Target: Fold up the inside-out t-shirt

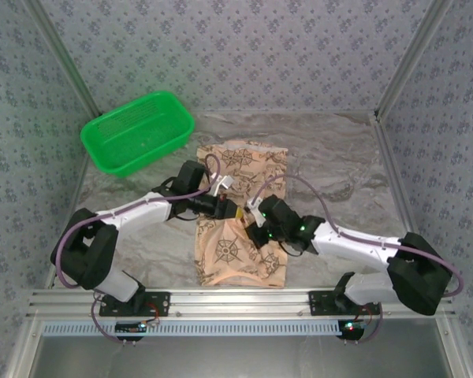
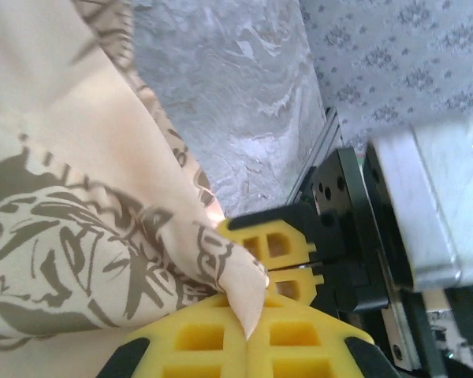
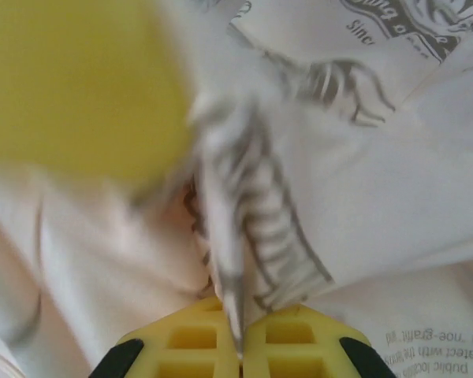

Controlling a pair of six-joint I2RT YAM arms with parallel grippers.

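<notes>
So the soft tan-peach cloth t-shirt with dark brown compass-rose prints (image 1: 229, 252) lies in the middle of the grey marbled table (image 1: 331, 157). It runs as a long strip from the near edge up toward the back, and both arms meet over its midsection. Its far end sits just right of a bright green plastic basket with a mesh bottom (image 1: 138, 130), which is at the back left and not touching the cloth as far as I can see.

The left gripper (image 1: 235, 211) reaches in from the left. On its wrist cam the yellow pads (image 2: 193, 339) are pressed together with a pointed fold of the t-shirt (image 2: 79, 197) pinched between them. The right gripper (image 2: 280, 264) is right there across from it, nearly tip to tip.

The right gripper (image 1: 252, 216) comes in from the right. On its own cam the right gripper (image 3: 240, 339) has its pads closed on a thin raised ridge of the t-shirt (image 3: 363, 197). The cloth looks paler there, with small lettering visible. There's a blurry yellow blob (image 3: 79, 87) in the upper left of that view, which is the left gripper's yellow pad up close.
</notes>
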